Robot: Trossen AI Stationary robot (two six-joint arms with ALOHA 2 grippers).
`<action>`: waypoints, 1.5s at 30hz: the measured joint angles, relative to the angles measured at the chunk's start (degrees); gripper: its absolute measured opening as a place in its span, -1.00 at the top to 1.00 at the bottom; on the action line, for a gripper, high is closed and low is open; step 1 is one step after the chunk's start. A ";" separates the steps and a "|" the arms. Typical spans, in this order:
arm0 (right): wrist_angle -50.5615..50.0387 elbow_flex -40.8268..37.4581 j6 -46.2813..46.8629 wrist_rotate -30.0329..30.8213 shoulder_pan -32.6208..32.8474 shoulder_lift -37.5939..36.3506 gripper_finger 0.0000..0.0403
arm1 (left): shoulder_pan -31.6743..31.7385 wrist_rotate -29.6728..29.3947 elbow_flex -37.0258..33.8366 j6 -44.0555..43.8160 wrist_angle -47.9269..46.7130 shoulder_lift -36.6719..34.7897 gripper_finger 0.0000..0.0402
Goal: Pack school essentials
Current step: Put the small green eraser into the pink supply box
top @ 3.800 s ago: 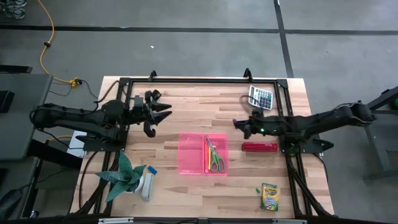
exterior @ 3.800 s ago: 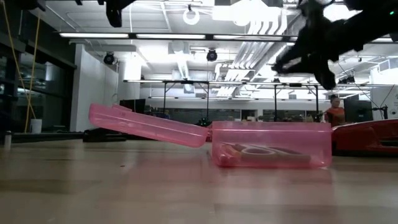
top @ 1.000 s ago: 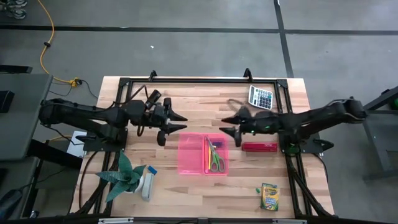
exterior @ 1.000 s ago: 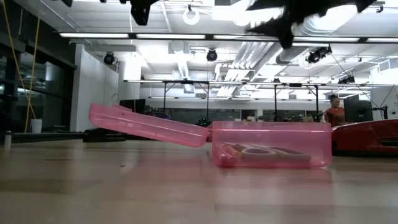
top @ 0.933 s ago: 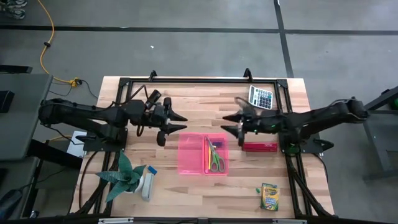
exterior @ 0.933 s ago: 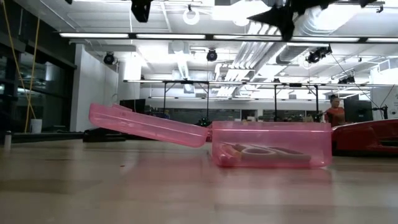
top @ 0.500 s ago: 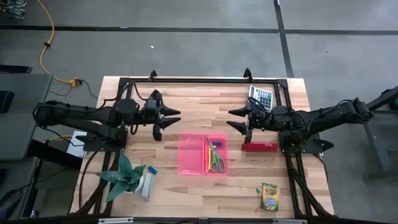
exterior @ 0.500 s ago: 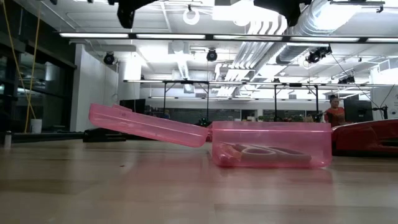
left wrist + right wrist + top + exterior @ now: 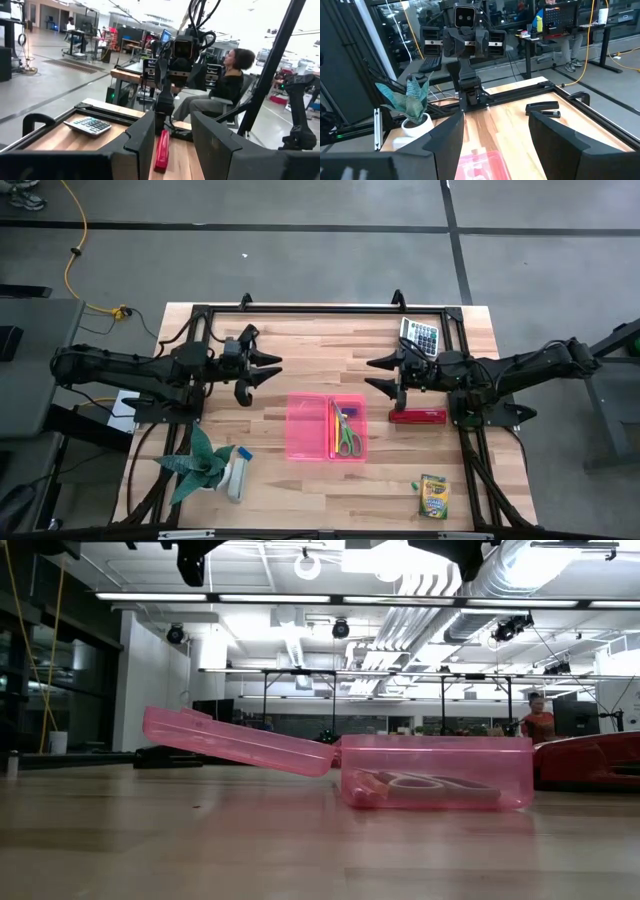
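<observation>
Grey concrete floor (image 9: 300, 260), black tape lines; ceiling strip lights (image 9: 300, 597), ducts; desks w/ monitors.

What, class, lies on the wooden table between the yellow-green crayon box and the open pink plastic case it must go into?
A small green item does. The yellow-green crayon box lies near the table's front edge, and the small green item lies between it and the open pink plastic case. The red stapler sits farther back, off that line. The right gripper hovers open behind the stapler.

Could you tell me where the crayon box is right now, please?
In the high view the crayon box lies near the table's front right corner, apart from the pink case and the red case.
</observation>
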 joint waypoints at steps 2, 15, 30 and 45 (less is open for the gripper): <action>0.00 0.02 0.01 -0.13 -0.01 0.00 -0.08 | 0.00 0.09 0.00 0.00 0.00 0.00 0.42; -0.07 0.01 0.47 -0.15 -0.02 0.00 -0.08 | 0.00 0.22 0.00 2.66 -0.48 0.02 0.42; -17.87 -0.02 18.46 -6.35 4.07 2.26 -0.08 | 0.00 0.19 0.00 2.45 -0.46 0.04 0.42; -32.11 -0.02 71.47 -27.16 28.67 22.54 -0.08 | 0.07 -0.33 0.00 2.45 -0.44 0.03 0.42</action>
